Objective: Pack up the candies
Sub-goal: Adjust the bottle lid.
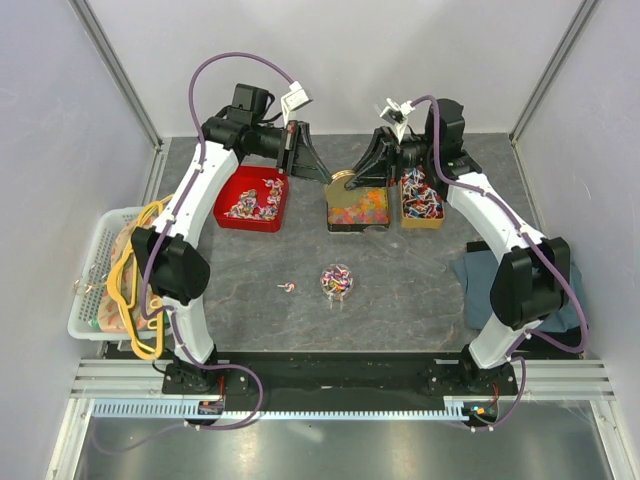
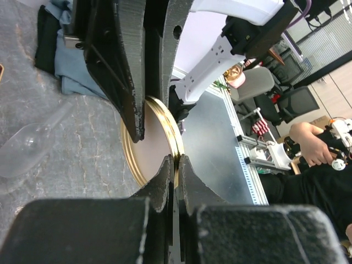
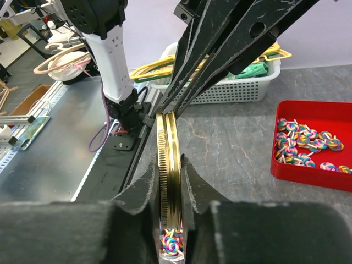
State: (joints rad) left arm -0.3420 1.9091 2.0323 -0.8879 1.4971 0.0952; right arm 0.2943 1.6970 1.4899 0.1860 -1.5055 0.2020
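Note:
A round gold lid (image 1: 343,182) hangs on edge above the back middle of the table, pinched from both sides. My left gripper (image 1: 328,176) is shut on its rim (image 2: 177,159), the lid's flat face (image 2: 157,143) showing beyond the fingers. My right gripper (image 1: 360,176) is closed on the opposite rim (image 3: 169,162), its fingers pressing the lid's ribbed edge (image 3: 168,137). The candies are bright swirled sweets. They partly fill a red tray (image 1: 252,200), while a black tray (image 1: 358,210) and a tan tray (image 1: 422,203) hold other things. More sit in a small clear jar (image 1: 336,282), seen below the lid (image 3: 171,245). One candy (image 1: 288,287) lies loose.
A white basket (image 1: 95,275) with hangers stands at the left table edge. A blue cloth (image 1: 480,285) lies at the right. The red tray (image 3: 313,144) is close to the left arm. The arm bases stand at the near edge.

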